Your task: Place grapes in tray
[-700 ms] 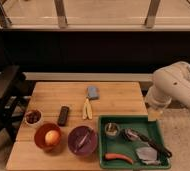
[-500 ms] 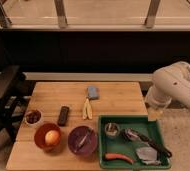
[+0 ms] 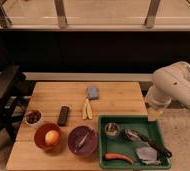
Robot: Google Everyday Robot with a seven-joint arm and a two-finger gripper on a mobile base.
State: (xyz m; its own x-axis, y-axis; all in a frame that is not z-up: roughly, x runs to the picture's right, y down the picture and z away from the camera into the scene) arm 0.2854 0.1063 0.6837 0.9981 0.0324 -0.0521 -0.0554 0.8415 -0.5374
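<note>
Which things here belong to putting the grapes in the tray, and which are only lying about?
For the job: small cluster of dark reddish-purple grapes at the left edge of the wooden table; large rectangular green plastic tray; gripper, by the tray's far right corner.
Lying about: round orange-red bowl; round purple bowl; flat black bar; orange carrot in the tray.

I get single high view, tilted down onto bench [image 3: 115, 97] from mid distance; end effector [image 3: 155, 113] seemingly at right, just above tray [image 3: 119, 146].
</note>
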